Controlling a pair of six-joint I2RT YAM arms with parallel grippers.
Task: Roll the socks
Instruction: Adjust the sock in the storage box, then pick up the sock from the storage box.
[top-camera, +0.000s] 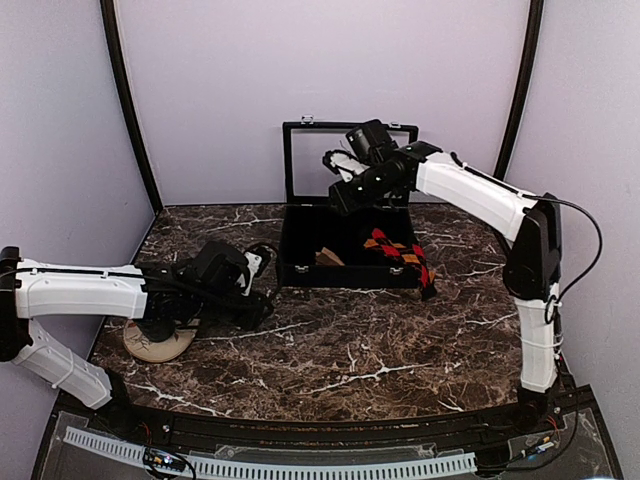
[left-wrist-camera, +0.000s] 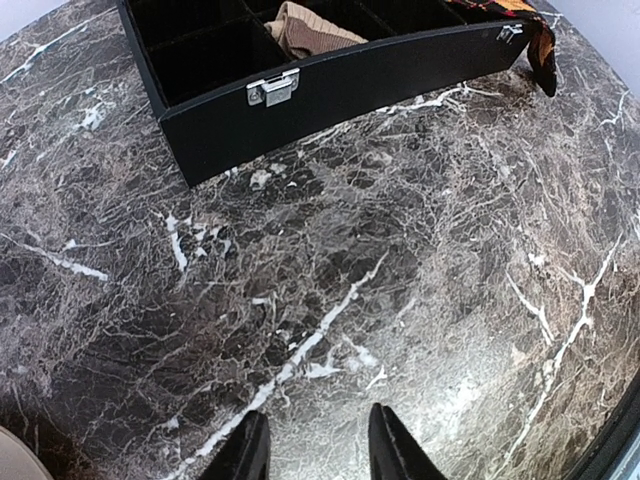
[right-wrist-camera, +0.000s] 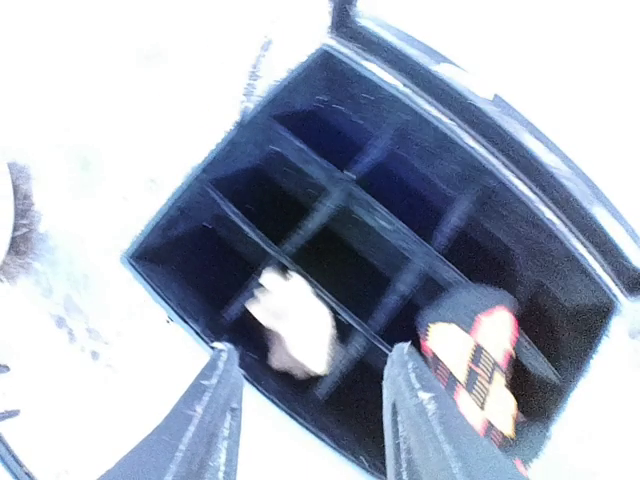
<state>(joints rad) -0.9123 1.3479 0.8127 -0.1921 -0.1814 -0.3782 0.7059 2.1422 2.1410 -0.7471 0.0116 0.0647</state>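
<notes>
Closest to my left wrist lens, at the bottom edge of that view, the left end effector (left-wrist-camera: 318, 430) hovers low over the dark marbled worktop (left-wrist-camera: 420, 300). Its fingers are partly spread with nothing between them. In the overhead view, a flat tan oval piece (top-camera: 158, 342) lies at lower left under that arm; I cannot tell what it is. Toward the centre stands the black compartment case (top-camera: 300, 272) with its lid (top-camera: 350, 127) up. The tan sock (top-camera: 328, 257) sits bunched in one of the front compartments, so I judge that one rolled and stowed. Above the case, just in front of the raised lid, the right end effector (top-camera: 338, 163) hangs with its fingers well apart and empty. Its own blurred view looks straight down into the dividers. Right of centre, the argyle sock (top-camera: 402, 256) lies spread across the right-hand compartments, and one end droops over the case's front wall at the right corner. It looks flat, not bundled, so I reckon this sock has yet to be rolled and tucked in. I can find no brand, label or legible writing anywhere, and the small metal latch (left-wrist-camera: 274, 89) on the case front is plain.
</notes>
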